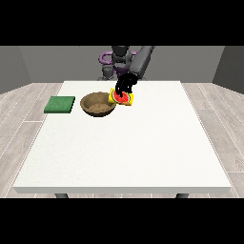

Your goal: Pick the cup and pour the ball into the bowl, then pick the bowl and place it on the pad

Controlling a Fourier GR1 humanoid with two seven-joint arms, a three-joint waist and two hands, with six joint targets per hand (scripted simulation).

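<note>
One cup (121,97), yellow with a red print on its side, hangs tipped at the bowl's three o'clock, its mouth turned toward the bowl, just beside the rim. Whether the ball is inside it cannot be told. The hand at the view's right (126,85) comes down on the cup from twelve o'clock, black fingers curled round it. The brown bowl (98,104) sits on the white table (124,147), well in from every edge. The green pad (60,105) lies at the bowl's nine o'clock, near the table's edge. Wide bare tabletop stretches toward six o'clock and three o'clock.
</note>
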